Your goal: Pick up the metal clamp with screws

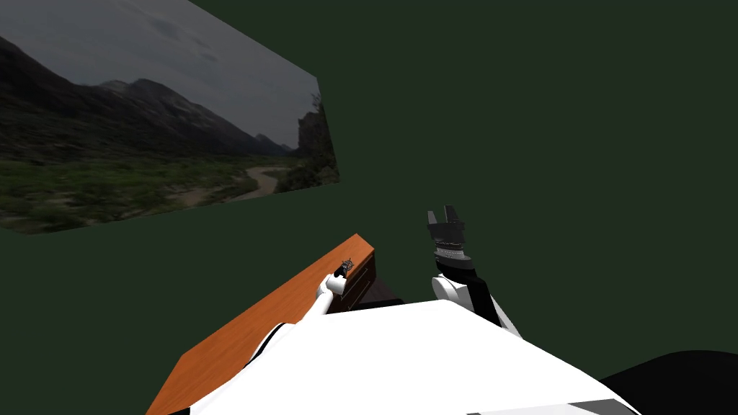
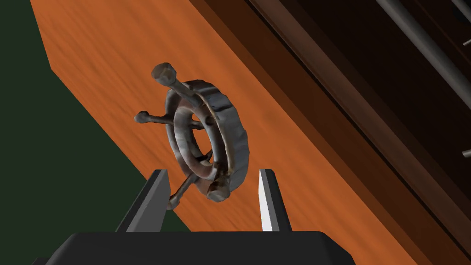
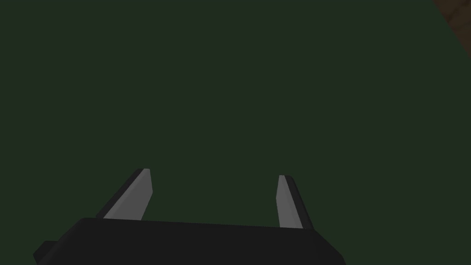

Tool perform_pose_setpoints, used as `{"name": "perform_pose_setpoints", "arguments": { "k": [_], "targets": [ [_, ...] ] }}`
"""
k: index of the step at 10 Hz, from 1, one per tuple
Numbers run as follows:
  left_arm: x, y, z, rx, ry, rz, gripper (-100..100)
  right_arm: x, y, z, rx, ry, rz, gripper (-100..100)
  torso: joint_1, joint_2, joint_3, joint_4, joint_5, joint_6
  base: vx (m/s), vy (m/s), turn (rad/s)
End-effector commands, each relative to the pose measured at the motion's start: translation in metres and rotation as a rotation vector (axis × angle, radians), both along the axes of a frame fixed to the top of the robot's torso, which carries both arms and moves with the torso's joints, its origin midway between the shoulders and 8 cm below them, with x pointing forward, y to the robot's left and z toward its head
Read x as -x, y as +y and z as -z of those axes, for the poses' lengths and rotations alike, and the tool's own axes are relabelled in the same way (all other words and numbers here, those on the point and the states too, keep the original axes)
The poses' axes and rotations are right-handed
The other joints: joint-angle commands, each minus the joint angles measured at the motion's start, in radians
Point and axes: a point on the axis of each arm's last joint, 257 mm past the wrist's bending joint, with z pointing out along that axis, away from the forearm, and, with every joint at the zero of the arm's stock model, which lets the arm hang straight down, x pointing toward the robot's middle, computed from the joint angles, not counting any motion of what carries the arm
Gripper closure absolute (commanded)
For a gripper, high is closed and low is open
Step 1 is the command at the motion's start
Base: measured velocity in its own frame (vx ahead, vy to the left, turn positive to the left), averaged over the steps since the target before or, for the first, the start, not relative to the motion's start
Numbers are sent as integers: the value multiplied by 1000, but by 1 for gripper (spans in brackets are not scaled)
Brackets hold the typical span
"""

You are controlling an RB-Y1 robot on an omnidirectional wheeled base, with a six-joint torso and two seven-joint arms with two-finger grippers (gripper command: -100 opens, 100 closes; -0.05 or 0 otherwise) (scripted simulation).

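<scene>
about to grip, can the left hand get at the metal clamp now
Probably yes: the metal clamp sits with its lower rim between the open fingers of the left hand, nothing blocking.

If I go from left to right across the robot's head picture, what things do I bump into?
Landscape picture → metal clamp on the orange tabletop → right gripper, jaws open → black area.
</scene>
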Motion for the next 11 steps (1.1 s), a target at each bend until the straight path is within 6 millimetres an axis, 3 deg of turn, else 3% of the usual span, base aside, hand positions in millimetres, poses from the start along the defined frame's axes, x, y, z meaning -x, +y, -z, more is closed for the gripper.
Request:
{"name": "perform_pose_setpoints", "arguments": {
  "k": [1,4,5,6,10,11],
  "targets": [
    [0,0,0,0,0,0,100,0,0,0,0,0,0,0,0,0,0,0,0,0,0,0,0],
    [0,0,0,1,0,0,100,0,0,0,0,0,0,0,0,0,0,0,0,0,0,0,0],
    [0,0,0,0,0,0,0,0,0,0,0,0,0,0,0,0,0,0,0,0,0,0,0],
    [-5,-2,-5,-1,1,-1,100,0,0,0,0,0,0,0,0,0,0,0,0,0,-36,1,2],
    [-14,-7,-13,-1,1,-1,100,0,0,0,0,0,0,0,0,5,3,1,0,0,-54,11,-2],
    [-14,-7,-13,-1,3,-1,0,0,0,0,0,0,0,0,0,4,2,1,0,0,-6,1,1]
  ]
}}
